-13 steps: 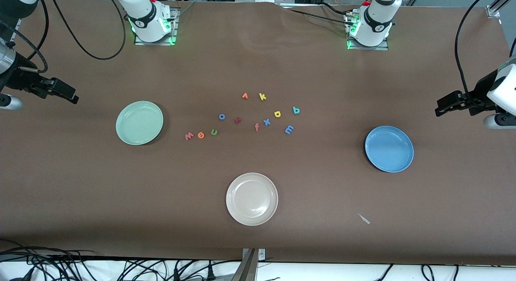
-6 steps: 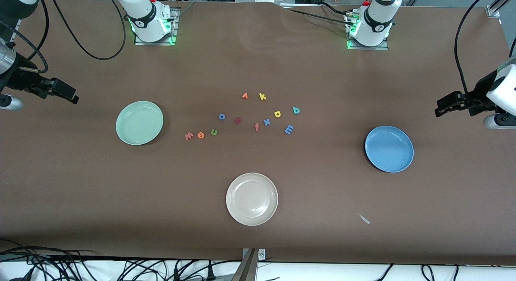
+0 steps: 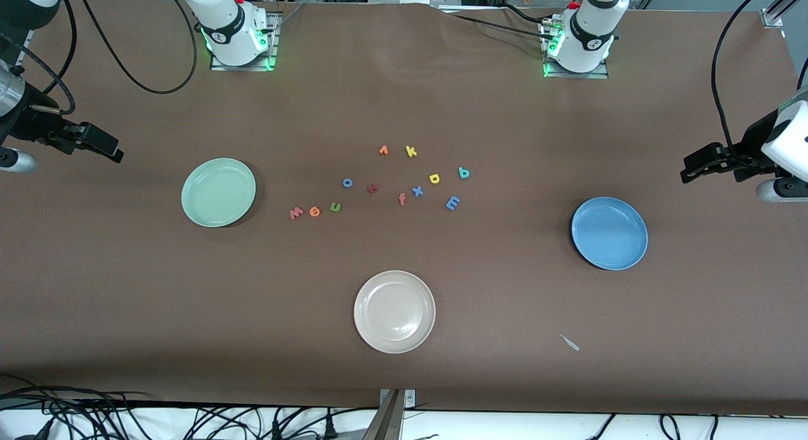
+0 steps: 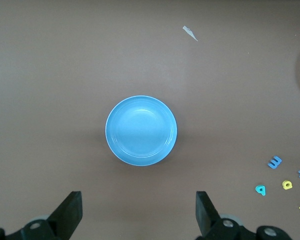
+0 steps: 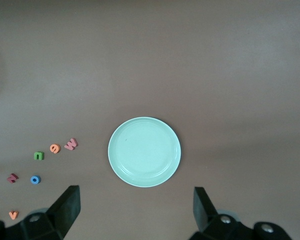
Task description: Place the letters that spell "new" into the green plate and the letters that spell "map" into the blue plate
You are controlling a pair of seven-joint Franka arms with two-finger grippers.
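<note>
The green plate (image 3: 218, 192) (image 5: 144, 151) lies toward the right arm's end. Beside it in a row lie the salmon w (image 3: 296, 213) (image 5: 71, 144), orange e (image 3: 314, 211) (image 5: 54, 148) and green n (image 3: 335, 206) (image 5: 38, 155). The blue plate (image 3: 609, 233) (image 4: 141, 131) lies toward the left arm's end. The blue m (image 3: 452, 203) (image 4: 275, 162), teal a (image 3: 464, 172) (image 4: 260, 189) and yellow p (image 3: 435, 178) (image 4: 287, 185) lie mid-table. My right gripper (image 3: 108, 148) (image 5: 136, 212) hangs open and empty over bare table at its end. My left gripper (image 3: 689, 168) (image 4: 138, 215) does the same at its end.
A beige plate (image 3: 394, 312) sits nearest the front camera. Among the task letters lie a blue o (image 3: 347, 182), a dark red letter (image 3: 372, 188), a salmon f (image 3: 402, 199), a blue x (image 3: 417, 190), an orange v (image 3: 383, 150) and a yellow k (image 3: 411, 151). A pale scrap (image 3: 570, 343) lies near the front edge.
</note>
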